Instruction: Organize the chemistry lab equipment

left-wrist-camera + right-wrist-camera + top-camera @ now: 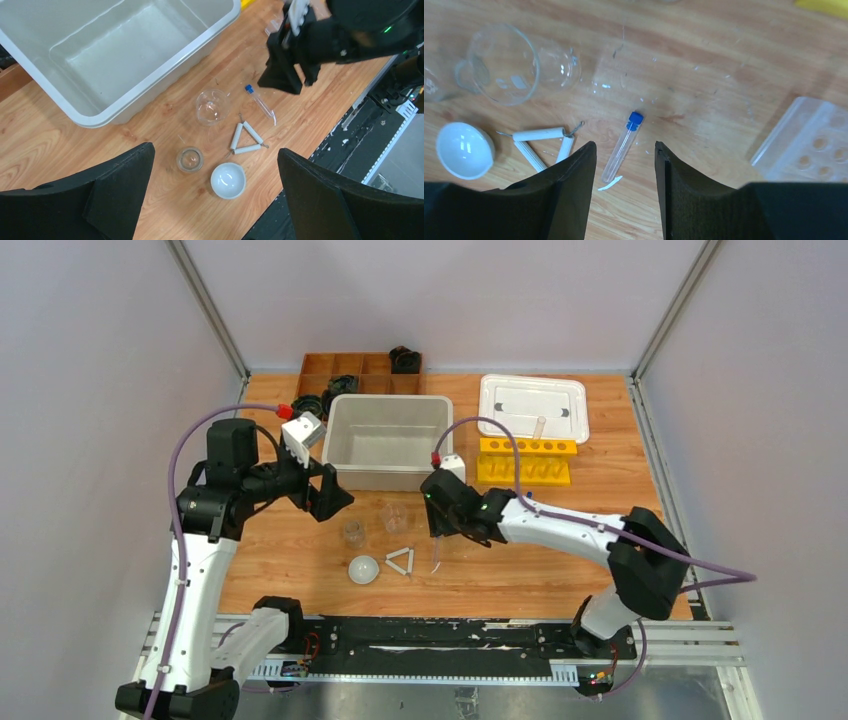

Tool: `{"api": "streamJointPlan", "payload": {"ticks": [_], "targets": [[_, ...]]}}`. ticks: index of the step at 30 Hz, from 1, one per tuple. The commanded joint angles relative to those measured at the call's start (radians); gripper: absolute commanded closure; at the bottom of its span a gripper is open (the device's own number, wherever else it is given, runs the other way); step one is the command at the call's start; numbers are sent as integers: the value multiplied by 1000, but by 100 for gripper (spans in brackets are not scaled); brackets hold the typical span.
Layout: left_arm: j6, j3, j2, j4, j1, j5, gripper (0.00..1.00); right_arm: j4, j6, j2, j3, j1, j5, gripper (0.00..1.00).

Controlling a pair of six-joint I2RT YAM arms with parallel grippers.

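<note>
Right fingers (569, 190) parted, released, hovering astride blue-capped tube (622, 150). Tube lies flat on bench (300, 560) near front edge, centre, not gripped. White triangle (400, 561) and white bowl (363, 569) just left of tube. Two small beakers (352, 532) behind those. Left fingers (120, 190) spread wide, empty, near grey bin (385, 440). Yellow rack (525, 462) toward far right.
</note>
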Motion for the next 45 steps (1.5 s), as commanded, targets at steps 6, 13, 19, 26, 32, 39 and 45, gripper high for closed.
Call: {"api": "streamJointPlan", "payload": {"ticks": [6,13,19,26,32,39,45], "targets": [[3,31,-36,2,-2,2,0,8,42,149,16,60,-6,50],[4,39,-34,2,-2,5,0,20,47,228,-2,81,16,60],[9,37,-33,2,-1,8,0,27,46,259,-14,88,36,74],[8,36,-27,2,-1,18,0,-2,12,171,-13,86,86,100],[-14,71,-13,2,-1,-3,0,47,-54,-102,-66,95,166,100],[-96,64,-12,31,-2,29,0,188,-158,-260,-6,143,135,100],[-205,16,-36,125,-1,45,0,297,-138,-178,162,176,113,100]]}}
